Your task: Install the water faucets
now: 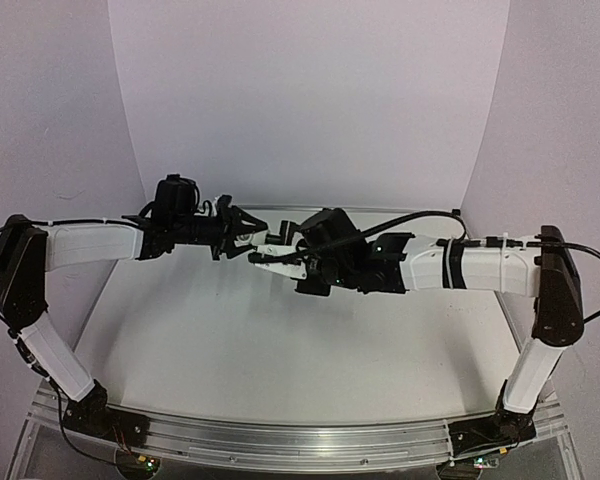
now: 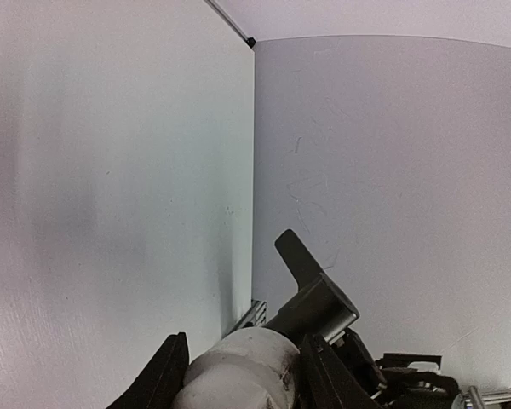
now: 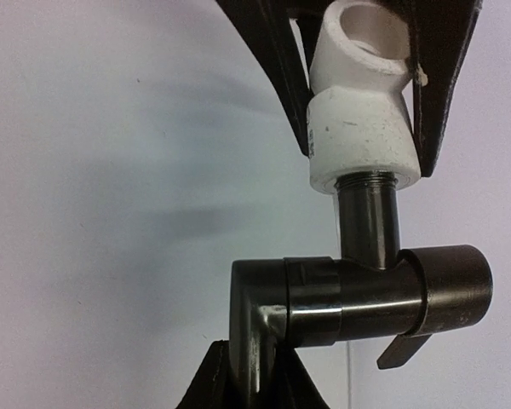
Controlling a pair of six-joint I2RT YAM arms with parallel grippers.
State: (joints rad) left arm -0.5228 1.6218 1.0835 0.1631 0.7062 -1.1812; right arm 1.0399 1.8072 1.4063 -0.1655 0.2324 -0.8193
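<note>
Two arms meet in mid-air above the pale table top [image 1: 280, 370], at about 12 o'clock from its centre in the top external view, where the joined parts are too small and too crowded to tell apart. The right wrist view resolves them. The white plastic cylindrical fitting [image 3: 366, 128] sits at 1 o'clock, its open end tilted upward. The left gripper [image 3: 364, 158] enters from 12 o'clock, one dark finger pressed against each side of the fitting. The threaded neck [image 3: 368, 183] of the dark metal faucet [image 3: 358, 294] enters the fitting's lower face, a few threads exposed. Below it the cross-body runs from 9 to 3 o'clock, with a flat lever [image 3: 404, 351] hanging at 5 o'clock. At 6 o'clock the right gripper [image 3: 251, 362] pinches the faucet's elbow pipe between nearly closed fingers. The left wrist view shows only the fitting's rounded side between its own fingers at 6 o'clock. There the faucet body and lever rise beyond it toward 12 o'clock, against pale walls [image 2: 392, 153].
</note>
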